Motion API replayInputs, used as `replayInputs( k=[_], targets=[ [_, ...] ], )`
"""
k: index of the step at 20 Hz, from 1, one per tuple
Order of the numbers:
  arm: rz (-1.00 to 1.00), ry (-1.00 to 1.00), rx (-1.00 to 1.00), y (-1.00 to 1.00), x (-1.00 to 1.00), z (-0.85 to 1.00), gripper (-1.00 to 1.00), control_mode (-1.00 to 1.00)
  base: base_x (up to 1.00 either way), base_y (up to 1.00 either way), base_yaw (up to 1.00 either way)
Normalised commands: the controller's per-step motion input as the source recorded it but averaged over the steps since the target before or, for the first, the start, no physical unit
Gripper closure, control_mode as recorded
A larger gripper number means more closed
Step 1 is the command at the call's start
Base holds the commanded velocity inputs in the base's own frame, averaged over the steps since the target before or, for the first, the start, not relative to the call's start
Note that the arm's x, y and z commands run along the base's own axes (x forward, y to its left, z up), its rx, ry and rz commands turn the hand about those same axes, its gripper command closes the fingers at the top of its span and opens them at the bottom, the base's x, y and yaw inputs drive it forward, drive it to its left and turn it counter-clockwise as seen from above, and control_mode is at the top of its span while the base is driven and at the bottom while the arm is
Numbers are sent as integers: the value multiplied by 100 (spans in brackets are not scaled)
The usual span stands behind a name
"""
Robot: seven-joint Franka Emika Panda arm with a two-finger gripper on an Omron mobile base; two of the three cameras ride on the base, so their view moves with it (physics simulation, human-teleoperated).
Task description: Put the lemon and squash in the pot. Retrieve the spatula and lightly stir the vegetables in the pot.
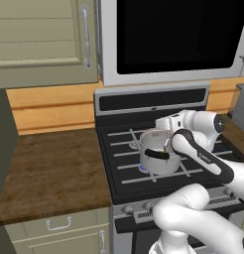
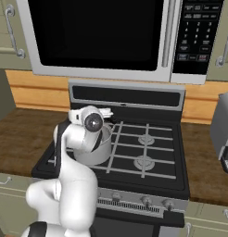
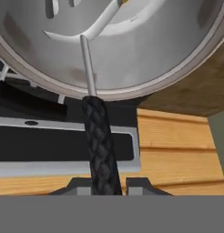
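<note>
Over the stove (image 1: 144, 163), left base view: pot (image 1: 154, 161) sits on the front-left burner, arm folded above it, hand at the far rim. Light metal piece shows inside the pot, likely the spatula (image 1: 167, 145). Can't read the jaws from here.

Right base view: arm's wrist blocks most of the pot (image 2: 103, 152); only its right wall and rim show. Adds context the left view lacks: the other burners, microwave (image 2: 111, 37) above, toaster (image 2: 223, 129) on the right counter. Nothing about the grip.

Hand view: the only one that settles it. Gripper (image 3: 106, 184) has its tips close either side of the spatula's (image 3: 101, 145) black woven handle, nearly closed on it. Metal shank runs on into the pot (image 3: 145, 54); a sliver of yellow vegetable (image 3: 126, 2) at the top edge.

Judgement: stirring step, late in the task. Next move needs small, slow sweeps, head kept low, off the wall so the pot doesn't shift.
</note>
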Motion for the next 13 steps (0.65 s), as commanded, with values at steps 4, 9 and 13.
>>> replayInputs(
  k=[4,9,13],
  targets=[
    [0,0,18,32,0,-4,100,-100,0,0,0],
    [0,5,18,13,-2,0,100,-100,0,0,0],
    [-2,1,21,3,-18,-11,100,-100,0,0,0]
  ],
)
